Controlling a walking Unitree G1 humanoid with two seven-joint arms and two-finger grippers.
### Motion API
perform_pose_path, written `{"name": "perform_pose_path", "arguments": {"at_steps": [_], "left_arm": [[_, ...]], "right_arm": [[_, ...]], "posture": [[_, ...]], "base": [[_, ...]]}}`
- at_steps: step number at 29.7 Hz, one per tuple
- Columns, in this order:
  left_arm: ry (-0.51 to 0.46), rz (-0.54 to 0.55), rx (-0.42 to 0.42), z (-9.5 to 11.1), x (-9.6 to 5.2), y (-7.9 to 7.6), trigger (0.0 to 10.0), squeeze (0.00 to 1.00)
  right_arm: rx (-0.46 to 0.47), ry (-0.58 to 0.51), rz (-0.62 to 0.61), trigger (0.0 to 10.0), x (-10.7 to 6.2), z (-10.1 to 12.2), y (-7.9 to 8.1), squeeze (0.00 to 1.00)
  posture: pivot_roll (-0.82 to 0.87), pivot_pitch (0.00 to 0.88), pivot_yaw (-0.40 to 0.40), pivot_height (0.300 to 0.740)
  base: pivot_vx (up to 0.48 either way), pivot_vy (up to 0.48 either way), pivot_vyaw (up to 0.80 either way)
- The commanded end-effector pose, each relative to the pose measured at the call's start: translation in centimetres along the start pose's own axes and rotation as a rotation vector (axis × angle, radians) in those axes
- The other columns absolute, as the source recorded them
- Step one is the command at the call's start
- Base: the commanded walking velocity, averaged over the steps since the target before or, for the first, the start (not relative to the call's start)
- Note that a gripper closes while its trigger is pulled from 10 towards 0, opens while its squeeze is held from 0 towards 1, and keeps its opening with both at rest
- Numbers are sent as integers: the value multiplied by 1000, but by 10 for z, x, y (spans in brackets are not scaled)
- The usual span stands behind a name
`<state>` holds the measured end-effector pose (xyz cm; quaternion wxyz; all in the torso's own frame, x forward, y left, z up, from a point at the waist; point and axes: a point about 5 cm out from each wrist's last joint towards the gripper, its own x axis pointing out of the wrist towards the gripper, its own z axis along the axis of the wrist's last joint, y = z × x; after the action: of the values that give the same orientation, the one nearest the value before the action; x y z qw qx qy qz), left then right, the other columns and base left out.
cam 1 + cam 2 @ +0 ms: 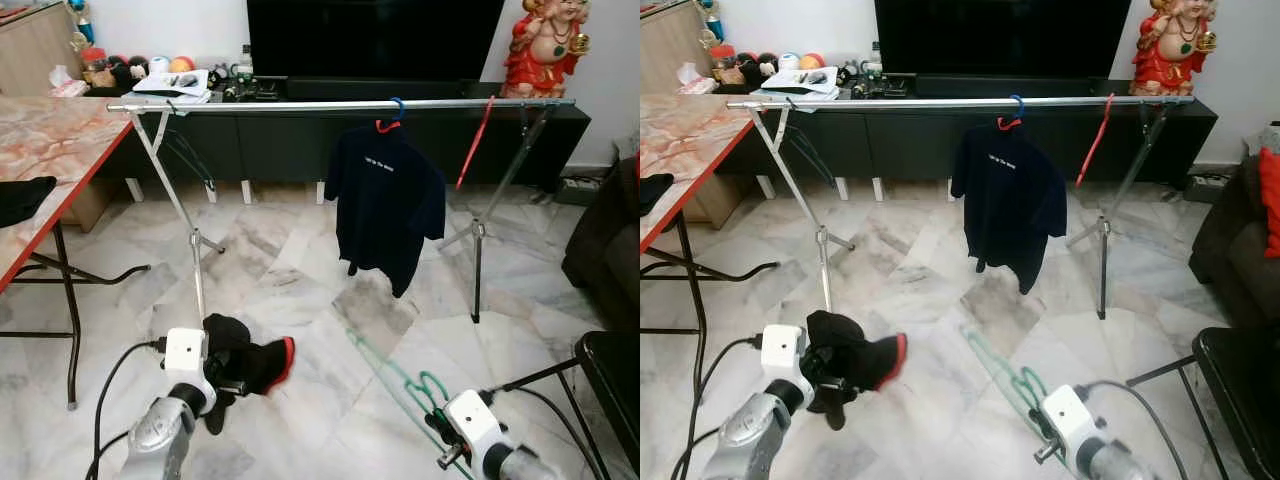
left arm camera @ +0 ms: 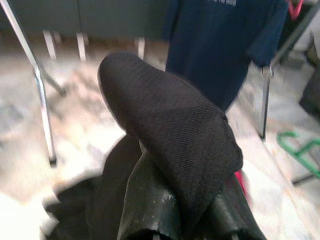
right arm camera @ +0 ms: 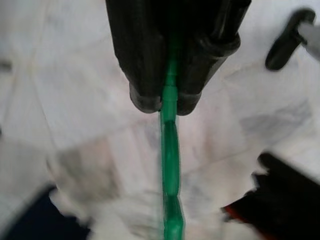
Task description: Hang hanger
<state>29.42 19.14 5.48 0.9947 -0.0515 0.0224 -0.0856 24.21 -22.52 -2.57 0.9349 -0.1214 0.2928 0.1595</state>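
Even, soft indoor light fills both eye views, which are sharp, with pale glare on the marble floor (image 1: 300, 290) and faint shadows under the clothes rail (image 1: 340, 104). The wrist views are blurred: the black fingers (image 3: 150, 60) and floor are out of focus.

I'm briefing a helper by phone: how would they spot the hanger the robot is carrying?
Start at the long silver clothes rail before the black TV cabinet. Nearer the camera, the right gripper pinches a thin green plastic hanger; the rail's hangers are red, blue and dark green.
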Motion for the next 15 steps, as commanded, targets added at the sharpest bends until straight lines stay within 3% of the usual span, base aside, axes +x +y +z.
{"name": "perform_pose_path", "arguments": {"at_steps": [1, 3, 8, 15], "left_arm": [[-45, -4, 1, 10, 2, -2, 10000, 0], [-47, -10, -13, 13, 1, -6, 10000, 0], [-61, -24, 32, 20, -4, -12, 10000, 0], [-75, 24, 61, 27, -17, -8, 10000, 0]], "right_arm": [[95, 39, -92, 10000, -4, -13, -2, 0], [223, 99, -216, 10000, -6, -30, 4, 0], [354, 212, -360, 10000, -15, -57, 14, 0], [421, 302, -377, 10000, -24, -84, 44, 0]], "posture": [[20, 76, 24, 740], [16, 75, 34, 740], [23, 68, 54, 740], [41, 63, 75, 740]], "base": [[0, 0, 0], [0, 0, 0], [0, 0, 0], [0, 0, 0]]}}
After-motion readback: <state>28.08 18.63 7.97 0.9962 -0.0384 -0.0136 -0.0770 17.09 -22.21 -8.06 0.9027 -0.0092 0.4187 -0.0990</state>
